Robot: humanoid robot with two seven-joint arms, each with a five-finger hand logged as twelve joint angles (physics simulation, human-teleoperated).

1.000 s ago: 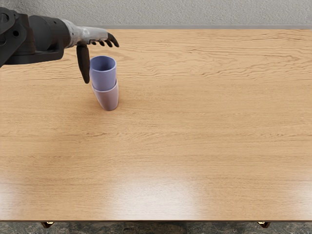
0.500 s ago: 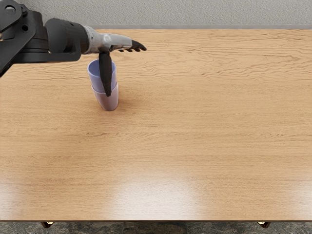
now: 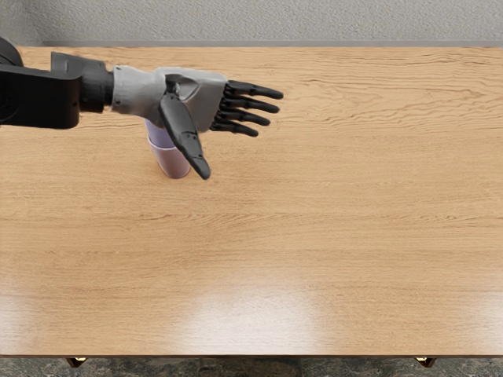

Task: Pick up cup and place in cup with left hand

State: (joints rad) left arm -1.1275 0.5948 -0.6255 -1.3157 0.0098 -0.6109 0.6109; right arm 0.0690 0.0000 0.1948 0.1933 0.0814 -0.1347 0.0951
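Observation:
My left hand [image 3: 237, 140] reaches in from the left, its fingers spread and nothing held. It hangs over the two stacked cups and covers the upper part of them. The blue cup [image 3: 161, 136] sits inside the pink cup [image 3: 172, 162], and its rim is hidden behind the hand. The pink cup stands on the table at the left, leaning slightly in this view. Whether the hand touches the blue cup cannot be told.
The wooden table [image 3: 314, 236] fills most of the view. Its back edge runs along a grey wall [image 3: 275, 21].
My left hand has moved to the right across the stacked cups and turned, so its palm side and all its fingers show. The blue cup tilted slightly leftward on the way.

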